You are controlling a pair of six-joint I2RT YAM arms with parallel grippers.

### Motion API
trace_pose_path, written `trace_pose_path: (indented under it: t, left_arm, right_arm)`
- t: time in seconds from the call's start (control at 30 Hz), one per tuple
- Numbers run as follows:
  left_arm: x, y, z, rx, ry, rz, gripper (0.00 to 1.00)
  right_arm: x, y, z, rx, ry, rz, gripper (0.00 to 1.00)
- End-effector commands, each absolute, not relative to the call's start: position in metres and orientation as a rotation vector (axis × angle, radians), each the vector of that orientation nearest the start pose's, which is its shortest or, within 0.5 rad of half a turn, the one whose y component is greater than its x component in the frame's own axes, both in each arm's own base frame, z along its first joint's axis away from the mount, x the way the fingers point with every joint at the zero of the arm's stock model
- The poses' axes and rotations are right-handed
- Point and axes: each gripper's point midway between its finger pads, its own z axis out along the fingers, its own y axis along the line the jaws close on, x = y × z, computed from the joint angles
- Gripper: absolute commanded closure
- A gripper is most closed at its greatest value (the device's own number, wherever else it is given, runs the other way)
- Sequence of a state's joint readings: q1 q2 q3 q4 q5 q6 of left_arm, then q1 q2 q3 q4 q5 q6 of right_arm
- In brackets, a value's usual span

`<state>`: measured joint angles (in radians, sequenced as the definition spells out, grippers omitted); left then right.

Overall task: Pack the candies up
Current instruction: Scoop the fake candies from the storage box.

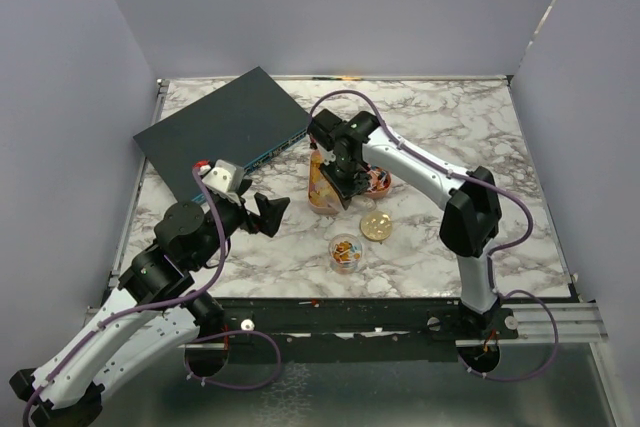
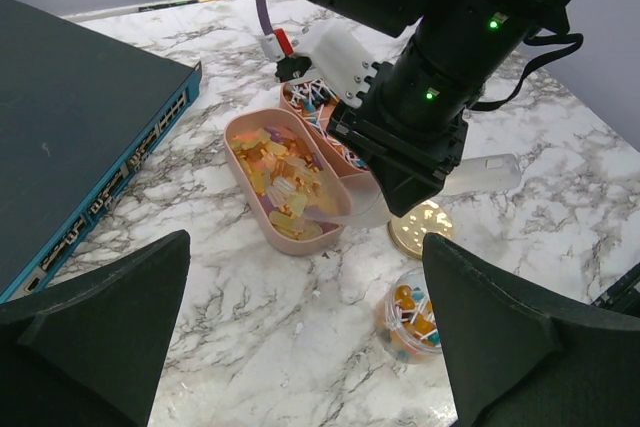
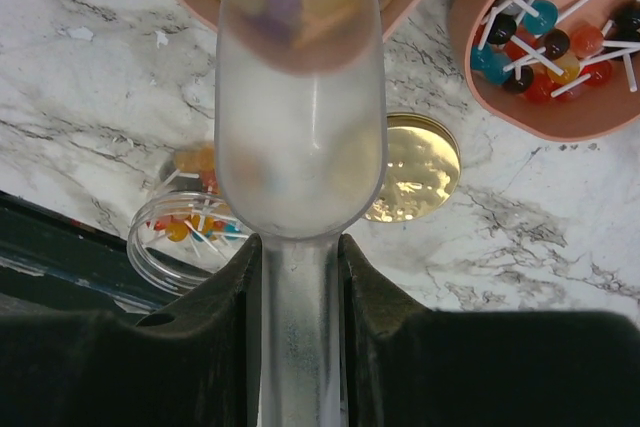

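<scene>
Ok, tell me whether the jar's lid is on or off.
Off. The jar stands open-topped; the gold lid lies flat beside it, not touching.

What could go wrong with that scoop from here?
The scoop in the right gripper looks about as wide as the jar, so candies may spill onto the table when poured. Digging could also push the tray sideways.
</scene>
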<state>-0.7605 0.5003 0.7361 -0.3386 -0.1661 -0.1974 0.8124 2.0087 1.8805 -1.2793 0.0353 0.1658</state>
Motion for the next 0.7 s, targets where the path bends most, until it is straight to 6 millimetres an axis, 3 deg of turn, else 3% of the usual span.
trace_pose_path:
  t: [0.0, 0.67]
  left_arm:
    - [0.201, -0.157, 0.286, 0.333, 1.674, -0.563, 0.01]
    - [0.202, -0.155, 0.283, 0.327, 1.681, -0.550, 0.01]
  right_arm:
    - [0.270, 0.286, 0.118, -0.914, 2.855, 0.101, 0.99]
    - [0.314, 0.293, 0.077, -0.779, 2.864, 0.074, 1.00]
